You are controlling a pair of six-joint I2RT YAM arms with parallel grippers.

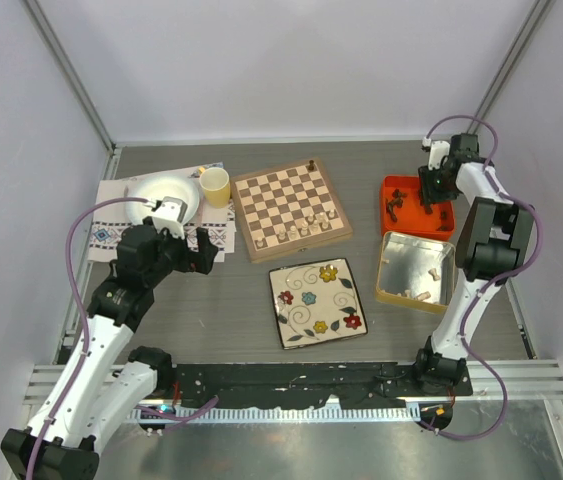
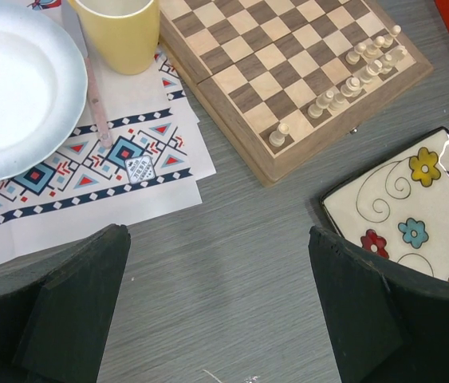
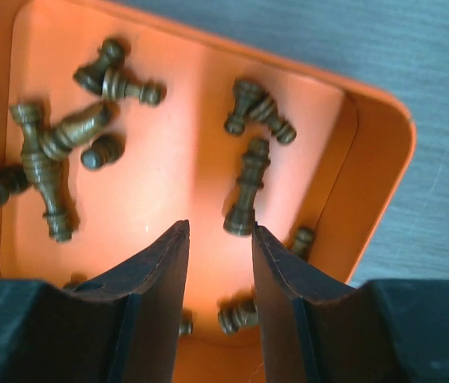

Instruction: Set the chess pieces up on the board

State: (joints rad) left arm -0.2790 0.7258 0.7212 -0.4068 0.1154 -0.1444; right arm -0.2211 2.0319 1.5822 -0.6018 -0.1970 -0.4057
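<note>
The board [image 1: 291,210] [image 2: 288,72] lies at mid-table. A row of pale chess pieces [image 1: 306,228] [image 2: 344,88] stands along its near right side, and one dark piece [image 1: 311,163] stands at its far edge. Several dark chess pieces [image 3: 244,187] lie loose in an orange tray [image 1: 388,184] [image 3: 376,175]. My right gripper [image 1: 436,185] [image 3: 220,227] hangs low inside this tray, open but narrow, with nothing between its fingers. One dark piece lies just past its right fingertip. My left gripper [image 1: 201,252] [image 2: 218,235] is wide open over bare table near the board's near left corner.
A white plate [image 1: 161,195] [image 2: 9,88] and a yellow cup [image 1: 215,186] [image 2: 120,32] sit on a patterned mat [image 2: 128,167] left of the board. A floral plate [image 1: 318,302] [image 2: 415,215] lies in front of the board. A tin box [image 1: 386,270] holds pale pieces.
</note>
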